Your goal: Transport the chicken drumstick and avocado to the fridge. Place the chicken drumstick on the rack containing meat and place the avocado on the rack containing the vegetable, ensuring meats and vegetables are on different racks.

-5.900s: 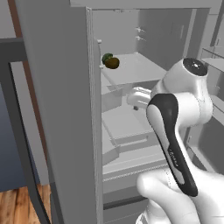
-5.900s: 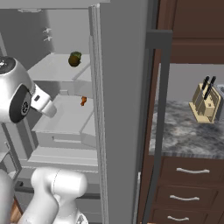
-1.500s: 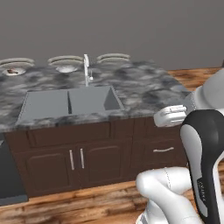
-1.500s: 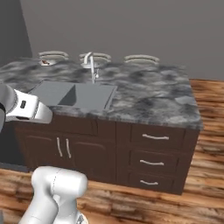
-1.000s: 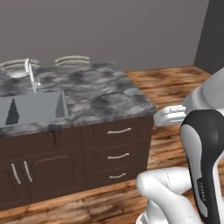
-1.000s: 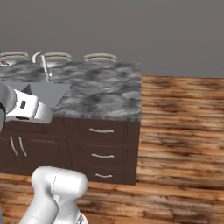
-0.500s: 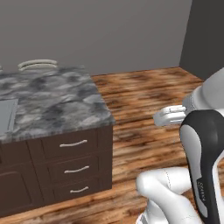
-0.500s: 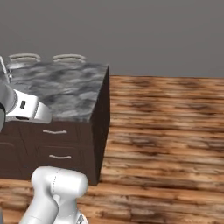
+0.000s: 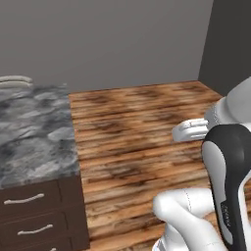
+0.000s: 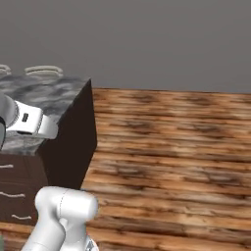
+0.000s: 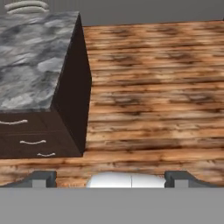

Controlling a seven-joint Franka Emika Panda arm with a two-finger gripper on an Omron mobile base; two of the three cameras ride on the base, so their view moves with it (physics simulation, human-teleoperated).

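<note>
The chicken drumstick, the avocado and the fridge with its racks are out of view. In the hand view my gripper (image 11: 111, 178) is open, its two dark fingertips (image 11: 43, 177) far apart with nothing between them. It looks down over the end of a kitchen island and bare wooden floor. My white hand (image 9: 190, 130) is held up in front of my body, well above the floor, and appears again at the left of the right base view as the hand (image 10: 30, 122).
A kitchen island with a grey marble top (image 9: 29, 132) and dark drawers (image 9: 29, 215) stands at the left. White chair backs stand behind its far edge. Wooden floor (image 9: 142, 117) stretches right to a grey wall and a dark wall (image 9: 230, 44).
The base has turned, so the whole scene slid left: the sink left the picture and more wooden floor came in. My arm keeps its pose, gripper still open.
</note>
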